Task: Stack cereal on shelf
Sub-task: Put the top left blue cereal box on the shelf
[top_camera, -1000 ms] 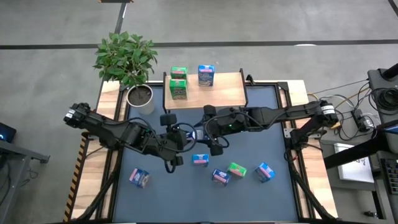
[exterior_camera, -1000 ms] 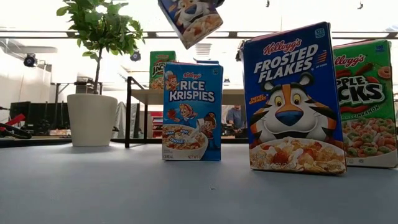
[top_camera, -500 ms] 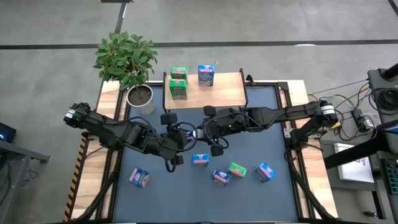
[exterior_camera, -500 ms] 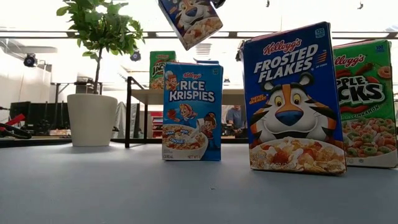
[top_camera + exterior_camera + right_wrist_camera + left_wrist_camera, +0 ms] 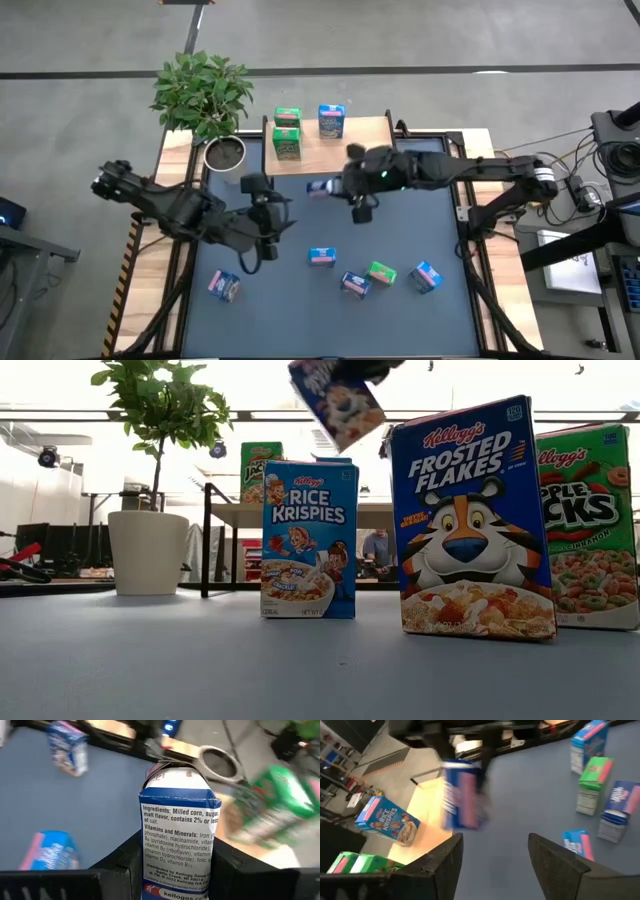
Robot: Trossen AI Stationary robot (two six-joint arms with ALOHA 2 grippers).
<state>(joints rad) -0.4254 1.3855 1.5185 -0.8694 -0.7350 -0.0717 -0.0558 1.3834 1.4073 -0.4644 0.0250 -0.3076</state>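
My right gripper (image 5: 336, 187) is shut on a blue cereal box (image 5: 320, 187) and holds it in the air just in front of the light-wood shelf (image 5: 365, 148). In the low view the box (image 5: 336, 400) hangs tilted at the top. Two green boxes (image 5: 287, 132) and one blue box (image 5: 331, 120) stand on the shelf. Several more boxes (image 5: 354, 284) stand on the dark tabletop near its front. My left gripper (image 5: 492, 852) is open with nothing in it, left of the held box (image 5: 462, 795). My right gripper pinches the blue box between its two fingers (image 5: 125, 862), one on each wide face, at the end away from the gabled top (image 5: 175, 770). The narrow ingredients side (image 5: 177, 835) faces the wrist camera. The box is lifted clear of the table and tilted.
A potted plant (image 5: 205, 95) stands at the shelf's left end. A lone box (image 5: 223, 287) stands at the near left, and a blue one (image 5: 321, 257) near the table's middle. The shelf's right half is bare wood.
The blue box has passed from my left gripper to my right. My left gripper has let go and drawn back toward the table's left edge. My right gripper has carried the box toward the far edge and the shelf, and the box has turned in the low view.
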